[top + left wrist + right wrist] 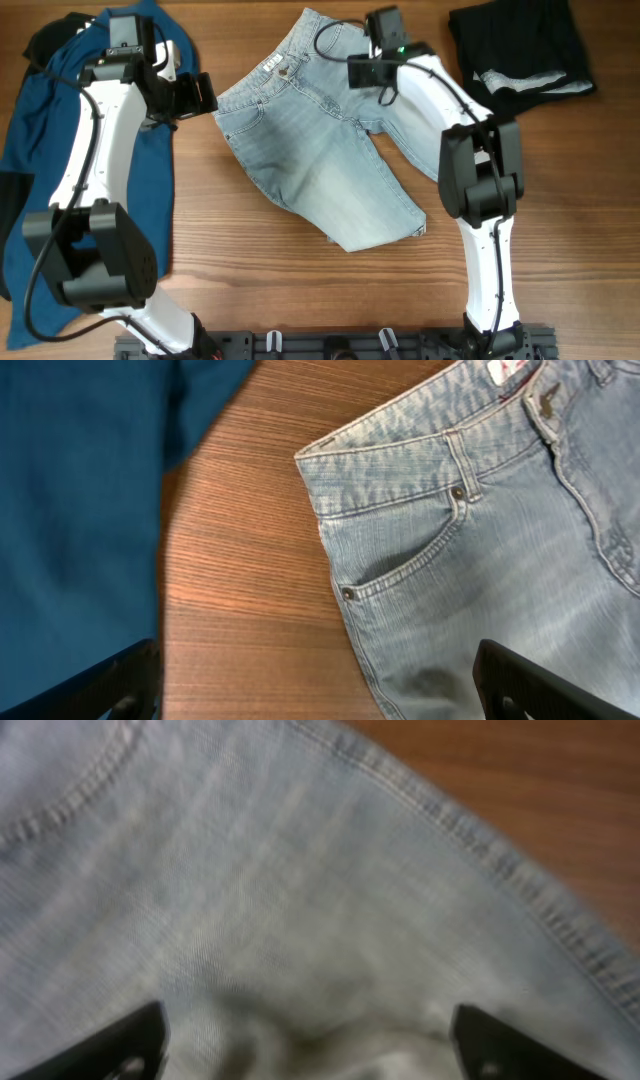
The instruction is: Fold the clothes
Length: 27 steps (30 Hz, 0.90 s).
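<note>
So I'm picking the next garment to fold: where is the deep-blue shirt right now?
In the overhead view the deep-blue shirt lies along the table's left edge, partly under the left arm, with bare wood between it and the denim shorts.

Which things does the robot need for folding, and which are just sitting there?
For the job: denim shorts, blue shirt, black garments.
Just there: wooden table, black rail at its near edge.
</note>
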### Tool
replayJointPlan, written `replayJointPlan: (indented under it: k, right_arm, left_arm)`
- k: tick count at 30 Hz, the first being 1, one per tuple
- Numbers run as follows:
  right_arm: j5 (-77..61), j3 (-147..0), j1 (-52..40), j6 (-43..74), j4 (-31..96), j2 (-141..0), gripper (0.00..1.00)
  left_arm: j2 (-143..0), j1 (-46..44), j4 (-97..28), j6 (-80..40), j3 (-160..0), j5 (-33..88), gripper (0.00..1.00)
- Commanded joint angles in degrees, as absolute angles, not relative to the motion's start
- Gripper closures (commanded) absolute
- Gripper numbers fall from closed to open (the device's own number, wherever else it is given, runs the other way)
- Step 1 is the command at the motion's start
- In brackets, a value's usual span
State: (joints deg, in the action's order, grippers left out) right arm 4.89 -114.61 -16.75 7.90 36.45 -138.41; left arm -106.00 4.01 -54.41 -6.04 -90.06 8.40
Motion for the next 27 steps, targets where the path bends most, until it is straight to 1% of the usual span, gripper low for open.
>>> replayJointPlan:
  k: [1, 4, 7, 12, 14, 19, 20, 21, 22, 23, 27]
  right_arm:
    - [0.05, -125.32, -16.8, 4.45, 48.18, -137.99, 0.01]
    - [-1.65, -129.4, -16.8, 5.13, 58.61, -134.74, 0.01]
    - [-2.83, -129.58, -16.91, 5.15, 62.76, -130.39, 0.0]
    - [-3.09, -129.56, -16.91, 6.17, 67.11, -122.28, 0.01]
    - [-3.09, -129.56, -16.91, 6.2, 68.14, -120.62, 0.02]
    - [-3.09, -129.38, -16.91, 6.81, 71.75, -119.98, 0.13]
    - [-3.09, -129.29, -16.91, 7.6, 72.64, -119.98, 0.14]
    - [-3.16, -129.29, -16.91, 7.88, 73.19, -119.98, 0.15]
    - [-3.16, -129.29, -16.91, 8.21, 73.84, -119.98, 0.15]
    - [-3.14, -129.29, -16.91, 9.3, 74.48, -119.98, 0.15]
    - [-5.67, -129.29, -16.91, 9.65, 77.78, -119.98, 0.15]
  left_arm:
    - [-109.69, 3.03, -51.09, -4.67, -90.21, 8.29, 0.0]
    - [-113.69, 2.07, -46.46, -4.67, -90.21, 8.38, 0.0]
    - [-117.97, 0.82, -43.0, -4.69, -90.24, 8.47, 0.01]
    - [-123.31, -0.93, -39.53, -6.15, -90.21, 8.27, 0.06]
    - [-124.11, -1.02, -38.22, -8.56, -90.21, 8.27, 0.11]
    - [-126.19, -1.3, -36.29, -13.98, -90.24, 8.27, 0.26]
    - [-126.41, -1.45, -36.32, -13.98, -90.24, 8.27, 0.33]
    - [-126.48, -1.56, -36.45, -13.98, -90.24, 8.25, 0.55]
    - [-126.45, -1.54, -36.67, -13.98, -90.24, 8.23, 0.8]
    - [-126.23, -1.52, -36.95, -13.98, -90.24, 8.25, 0.96]
    - [-123.7, -0.05, -40.91, -14.28, -90.24, 7.05, 0.96]
